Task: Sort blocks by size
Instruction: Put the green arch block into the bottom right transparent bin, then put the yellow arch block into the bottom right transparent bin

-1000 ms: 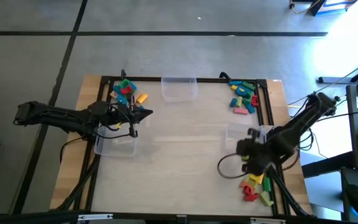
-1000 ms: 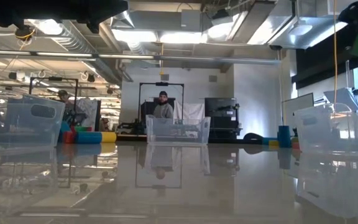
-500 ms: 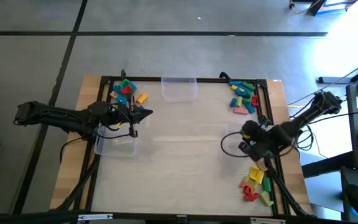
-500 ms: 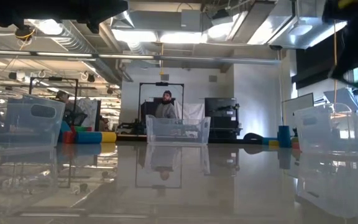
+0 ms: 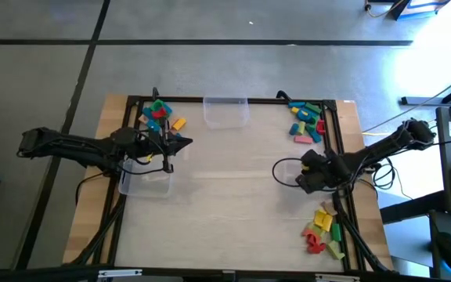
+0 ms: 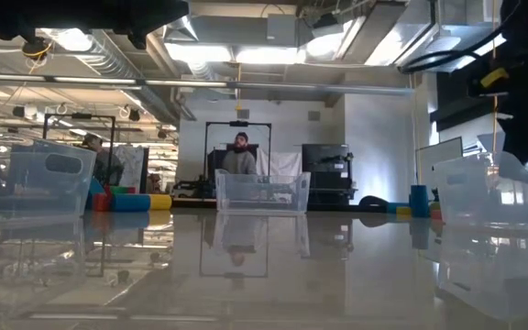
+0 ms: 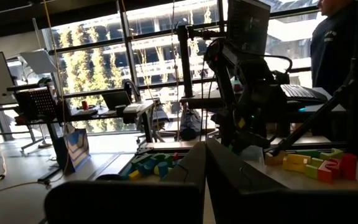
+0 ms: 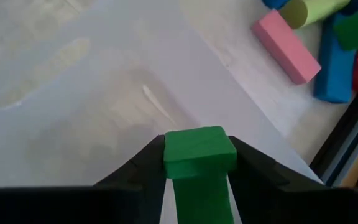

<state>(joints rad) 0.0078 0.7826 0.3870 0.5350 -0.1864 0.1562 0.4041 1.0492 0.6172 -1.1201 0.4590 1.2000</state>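
Note:
My right gripper [image 5: 308, 172] hangs over the table's right side and is shut on a green block [image 8: 199, 154]. The far-right pile of blocks [image 5: 305, 121] lies just beyond it, and a pink bar [image 8: 284, 45] and a blue bar [image 8: 335, 56] show in the right wrist view. More blocks lie in a near-right pile [image 5: 323, 231] and a far-left pile [image 5: 159, 113]. My left gripper [image 5: 180, 142] waits shut and empty above the table's left side, beside the far-left pile. My right gripper pinches the green block by two opposite sides [image 8: 199, 144], one finger [image 8: 148, 163] on each. The fingers slant steeply down from above. The block's length runs back between them, its end level with their tips. It is lifted clear above the pale surface below.
Three clear plastic bins stand on the table: one at the far middle [image 5: 225, 110], one at the left [image 5: 146, 182] under my left arm, one at the right [image 6: 470, 188] under my right gripper. A black frame [image 5: 337, 137] borders the table. A person [image 6: 239, 158] stands in the room beyond.
My right gripper, holding the green block, has left the near-right pile and gone toward the table's far edge and down. It has rolled about its own axis on the way and now hangs by the right bin.

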